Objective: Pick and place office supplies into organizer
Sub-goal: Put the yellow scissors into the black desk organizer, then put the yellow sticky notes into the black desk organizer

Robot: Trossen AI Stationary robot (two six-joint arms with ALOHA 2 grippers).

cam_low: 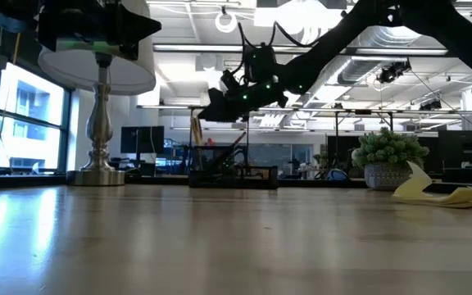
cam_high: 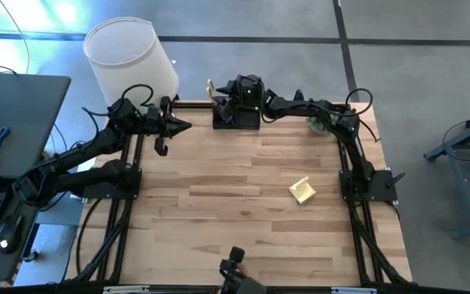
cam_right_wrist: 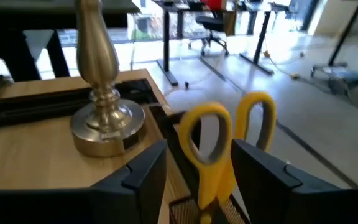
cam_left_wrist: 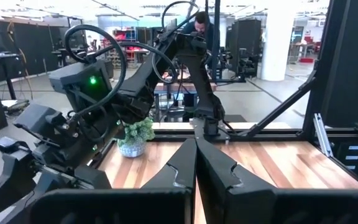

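Scissors [cam_right_wrist: 219,152] standing handles-up in the organizer [cam_high: 237,116], long axis upright, directly between the parted fingers of the right gripper [cam_right_wrist: 197,171] above it; left gripper [cam_high: 170,124] shut, beside the organizer.

one organizer [cam_high: 237,119], one scissors [cam_right_wrist: 219,149], one sticky-note pad [cam_high: 303,191], one lamp [cam_high: 131,55], one plant [cam_low: 390,157]

Overhead and low views share table [cam_high: 243,188]
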